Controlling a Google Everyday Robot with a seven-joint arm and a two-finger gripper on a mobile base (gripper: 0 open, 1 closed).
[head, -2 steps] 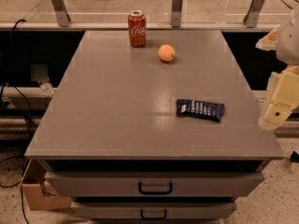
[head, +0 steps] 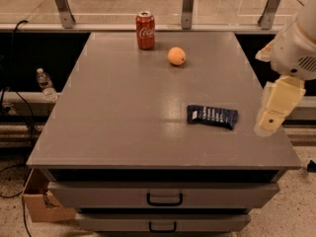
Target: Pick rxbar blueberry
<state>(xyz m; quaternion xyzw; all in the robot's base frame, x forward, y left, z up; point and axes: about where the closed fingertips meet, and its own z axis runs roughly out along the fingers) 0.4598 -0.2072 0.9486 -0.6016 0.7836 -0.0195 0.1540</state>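
Observation:
The rxbar blueberry (head: pixel 212 116) lies flat on the grey table (head: pixel 123 112), right of centre and near the front. It is a dark navy wrapper with white lettering, its long side running left to right. My gripper (head: pixel 266 125) is cream-coloured and hangs pointing down at the table's right edge. It is just right of the bar, above the surface, and holds nothing.
A red soda can (head: pixel 145 30) stands at the back of the table, with an orange fruit (head: pixel 176 56) to its right. Drawers (head: pixel 164 198) sit under the tabletop. A water bottle (head: pixel 45 84) and a cardboard box (head: pixel 42 201) are to the left. A rail with posts (head: pixel 186 6) runs behind.
My gripper has moved a little to the left, closer to the bar. The bar, can and fruit have not moved.

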